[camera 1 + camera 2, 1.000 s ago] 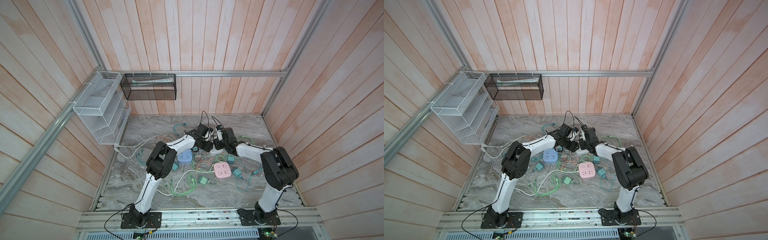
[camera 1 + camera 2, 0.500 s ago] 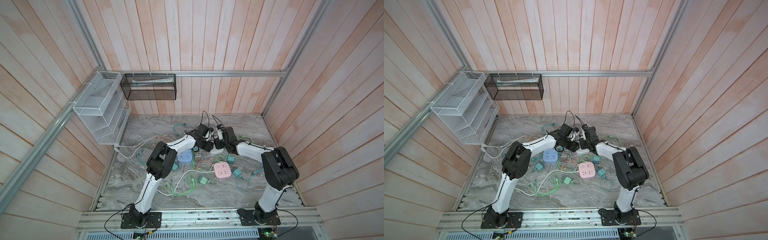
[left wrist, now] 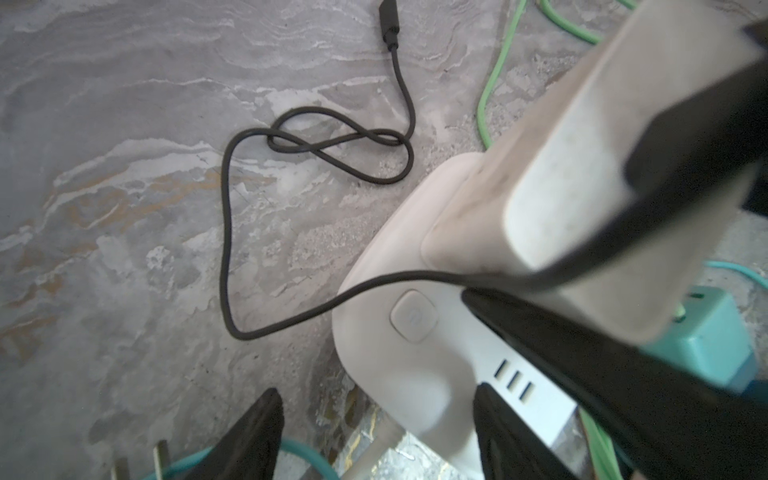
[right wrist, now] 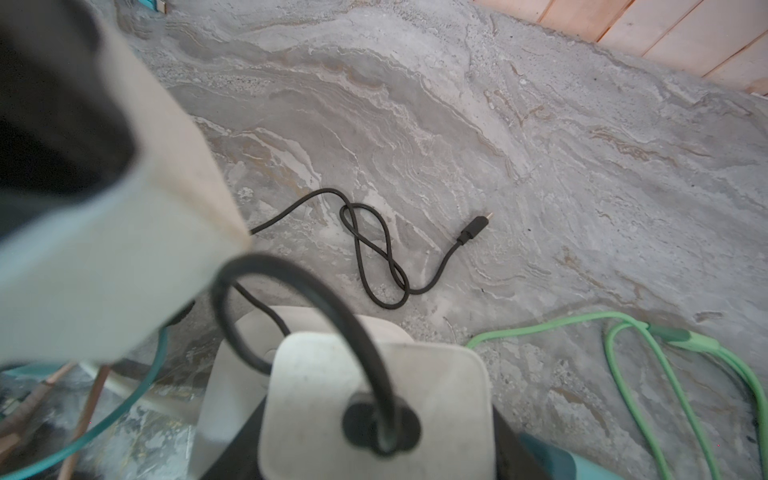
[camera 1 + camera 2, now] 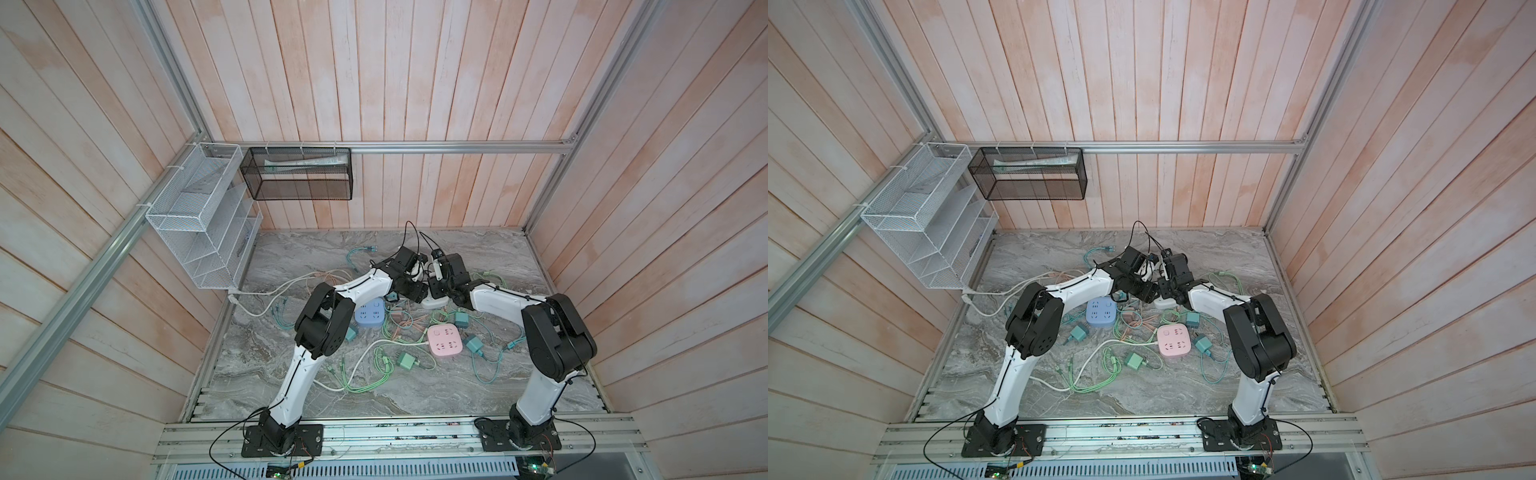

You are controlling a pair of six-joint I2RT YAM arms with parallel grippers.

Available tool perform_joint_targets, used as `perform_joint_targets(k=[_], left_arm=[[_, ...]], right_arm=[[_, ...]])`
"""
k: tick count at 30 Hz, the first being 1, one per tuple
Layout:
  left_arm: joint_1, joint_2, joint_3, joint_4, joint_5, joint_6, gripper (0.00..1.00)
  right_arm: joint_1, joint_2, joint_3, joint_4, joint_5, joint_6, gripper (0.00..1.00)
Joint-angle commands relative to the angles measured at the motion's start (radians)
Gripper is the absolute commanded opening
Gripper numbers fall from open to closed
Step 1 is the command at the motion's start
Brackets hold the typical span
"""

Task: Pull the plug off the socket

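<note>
One white plug (image 4: 440, 399) sits in the socket (image 3: 390, 365), right jaws clamping it, left jaws spread apart.

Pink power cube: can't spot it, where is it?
In a top view the pink power cube lies on the table right of centre, a teal adapter beside it.

SURFACE: grey marbled worktop (image 5: 457, 399) | MID: white power strip (image 3: 399, 345); black USB cable (image 4: 374, 257) looped at its 12 o'clock | blue socket cube (image 5: 370, 314) at its 9 o'clock; pink socket cube (image 5: 444, 340) at its 6 o'clock | teal chargers (image 5: 407, 360) and green cables (image 4: 540, 327) scattered around | white cord (image 5: 253, 293) at the worktop's 9 o'clock edge
</note>
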Motion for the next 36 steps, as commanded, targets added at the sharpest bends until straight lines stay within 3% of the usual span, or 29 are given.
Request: perform_joint_targets(k=[1, 11, 15, 22, 28, 36], left_arm=[[-0.019, 0.092, -0.019, -0.122, -0.031, 0.015, 0.74], [-0.019, 0.106, -0.006, -0.135, -0.051, 0.005, 0.74], [-0.019, 0.112, 0.003, -0.123, -0.049, -0.005, 0.74], [-0.019, 0.116, -0.001, -0.128, -0.054, -0.002, 0.74], [-0.019, 0.074, -0.045, -0.09, -0.055, 0.001, 0.74], [-0.027, 0.046, -0.058, -0.072, -0.052, 0.02, 0.74]], right_arm=[[0.016, -0.057, -0.012, 0.116, -0.012, 0.009, 0.23], [-0.042, -0.1, -0.053, 0.17, -0.164, 0.1, 0.23], [-0.043, -0.089, -0.073, 0.152, -0.189, 0.068, 0.22], [-0.031, -0.096, -0.092, 0.123, -0.112, 0.059, 0.22], [-0.082, -0.106, -0.084, 0.096, -0.105, 0.043, 0.22], [-0.196, -0.072, -0.049, 0.041, -0.283, 0.072, 0.23]])
